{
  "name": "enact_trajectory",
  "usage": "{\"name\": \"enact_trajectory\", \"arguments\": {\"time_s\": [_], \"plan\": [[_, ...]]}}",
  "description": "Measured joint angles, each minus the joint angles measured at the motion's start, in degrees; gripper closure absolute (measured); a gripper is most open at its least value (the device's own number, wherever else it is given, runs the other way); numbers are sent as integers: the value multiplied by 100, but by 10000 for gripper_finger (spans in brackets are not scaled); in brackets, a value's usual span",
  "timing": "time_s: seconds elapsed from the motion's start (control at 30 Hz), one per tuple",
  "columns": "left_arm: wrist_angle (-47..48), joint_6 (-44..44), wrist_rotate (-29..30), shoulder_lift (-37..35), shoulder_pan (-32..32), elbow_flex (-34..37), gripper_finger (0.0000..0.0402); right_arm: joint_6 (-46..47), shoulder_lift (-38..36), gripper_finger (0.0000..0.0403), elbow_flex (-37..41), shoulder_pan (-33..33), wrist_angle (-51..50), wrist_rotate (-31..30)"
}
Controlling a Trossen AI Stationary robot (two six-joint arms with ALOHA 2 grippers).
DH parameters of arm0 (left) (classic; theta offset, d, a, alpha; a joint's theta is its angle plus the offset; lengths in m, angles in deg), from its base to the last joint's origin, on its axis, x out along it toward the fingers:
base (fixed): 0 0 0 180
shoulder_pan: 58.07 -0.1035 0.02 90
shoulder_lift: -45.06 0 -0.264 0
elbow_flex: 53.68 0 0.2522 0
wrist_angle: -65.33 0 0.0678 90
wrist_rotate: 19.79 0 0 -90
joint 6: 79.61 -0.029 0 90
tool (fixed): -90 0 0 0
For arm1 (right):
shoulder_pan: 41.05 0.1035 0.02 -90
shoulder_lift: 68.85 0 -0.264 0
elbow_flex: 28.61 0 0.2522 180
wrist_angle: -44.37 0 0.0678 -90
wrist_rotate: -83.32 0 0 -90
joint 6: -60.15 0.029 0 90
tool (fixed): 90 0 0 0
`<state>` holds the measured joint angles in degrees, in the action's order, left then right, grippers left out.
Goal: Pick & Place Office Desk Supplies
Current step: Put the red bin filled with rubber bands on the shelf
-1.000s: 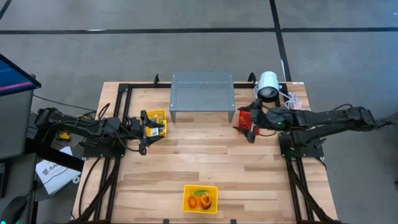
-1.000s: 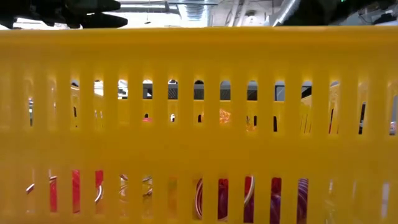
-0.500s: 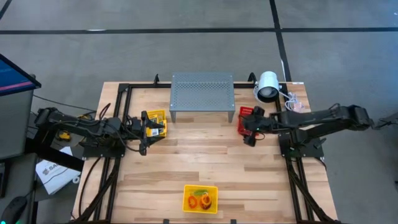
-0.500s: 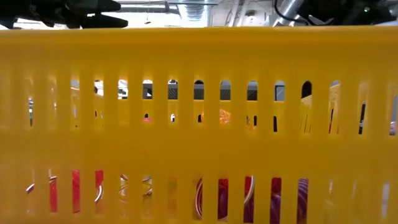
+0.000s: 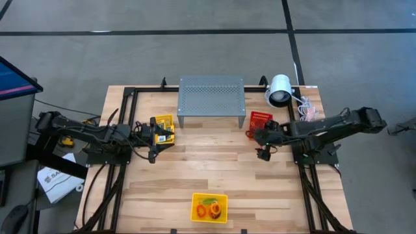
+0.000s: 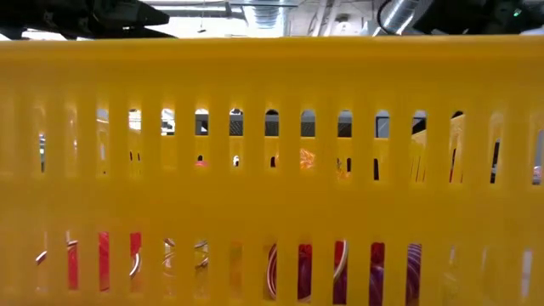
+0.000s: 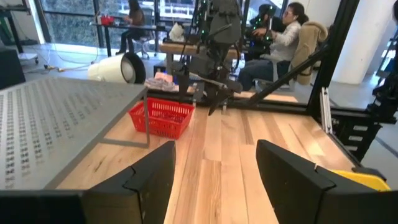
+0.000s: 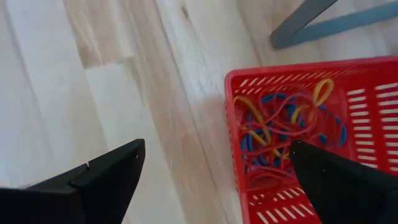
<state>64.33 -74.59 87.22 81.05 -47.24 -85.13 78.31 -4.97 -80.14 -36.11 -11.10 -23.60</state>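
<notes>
Overhead, grey stand (image 5: 211,95), lamp (image 5: 280,90) beside

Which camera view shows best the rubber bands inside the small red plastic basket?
The right wrist view: it looks down into the red plastic basket onto the rubber bands. The high and left wrist views show only the basket; the low view shows neither.

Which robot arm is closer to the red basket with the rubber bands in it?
The right arm, probably. Its tool hangs open just beside the red basket, and its camera looks right at the rubber bands inside. The left tool is far across the table, by a yellow basket.
</notes>
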Motion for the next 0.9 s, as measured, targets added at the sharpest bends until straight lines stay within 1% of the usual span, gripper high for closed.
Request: {"name": "enact_trajectory", "arguments": {"time_s": [0.23, 0.43, 0.6, 0.73, 0.9], "plan": [[31, 12, -6, 96, 2, 0, 183, 39, 881, 8, -1, -14, 31, 17], [26, 43, -13, 127, 2, 0, 183, 220, 1298, 8, -1, -18, 34, 19], [39, 44, -30, 127, 2, 0, 183, 246, 1314, 8, -3, -18, -129, 17], [39, 44, -28, 127, 2, 0, 183, 246, 1174, 9, -49, -18, -276, 2], [35, 44, -28, 127, 2, 0, 183, 246, 922, 29, -76, -25, -307, -14]]}}
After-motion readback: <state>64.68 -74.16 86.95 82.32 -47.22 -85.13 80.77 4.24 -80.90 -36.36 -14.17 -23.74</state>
